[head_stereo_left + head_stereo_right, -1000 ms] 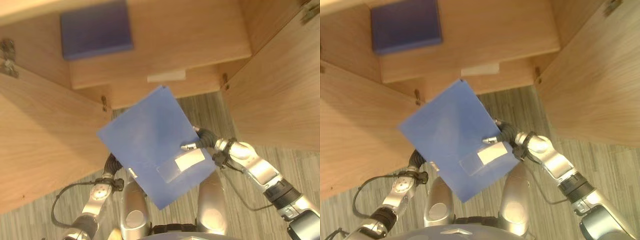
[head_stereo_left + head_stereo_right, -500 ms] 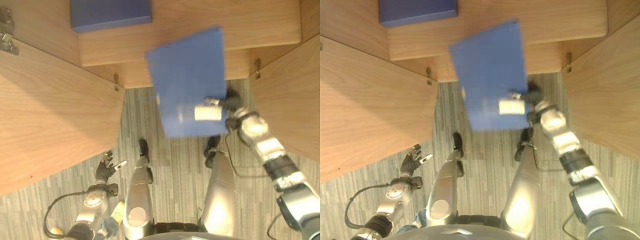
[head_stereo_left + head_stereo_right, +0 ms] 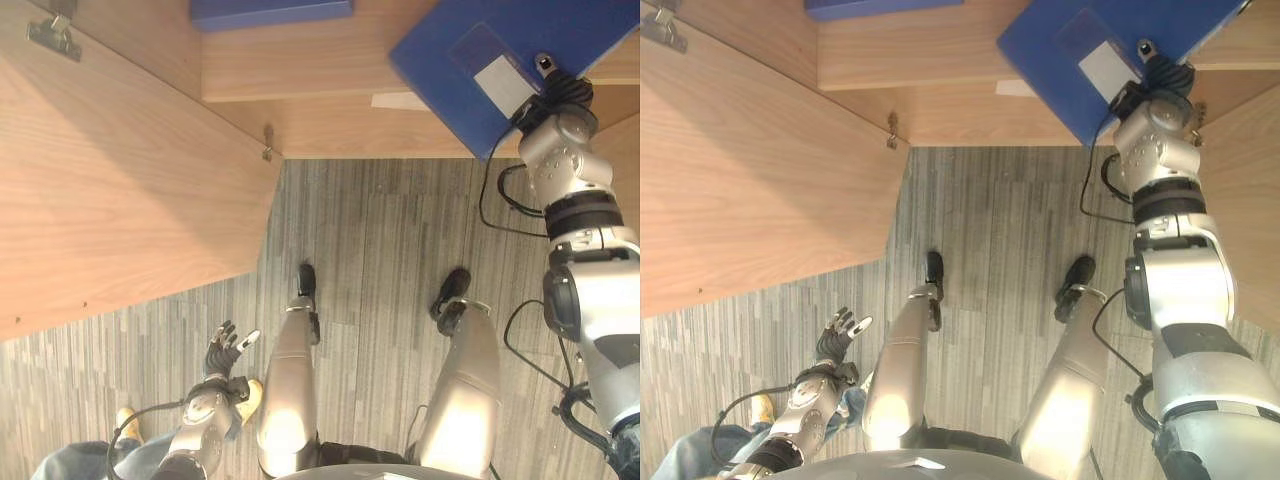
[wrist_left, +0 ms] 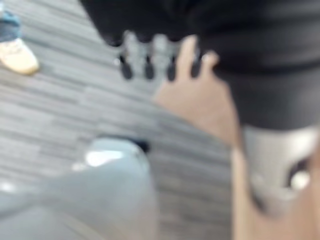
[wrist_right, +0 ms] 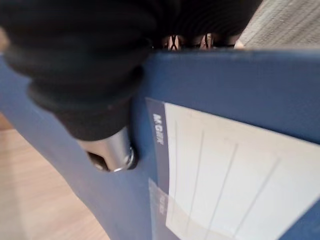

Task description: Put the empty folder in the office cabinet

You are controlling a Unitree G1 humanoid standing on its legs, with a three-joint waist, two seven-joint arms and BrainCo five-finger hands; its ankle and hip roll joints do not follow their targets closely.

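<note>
Folder (image 3: pixel 470 60) – long axis slants toward cabinet (image 3: pixel 300 110).

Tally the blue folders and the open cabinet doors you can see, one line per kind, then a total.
Blue folders: 2, one pinched in the right hand over the cabinet shelf (held folder), one lying on the shelf (second folder).
Open cabinet doors: 2 (left door, right door).
Total: 4
</note>
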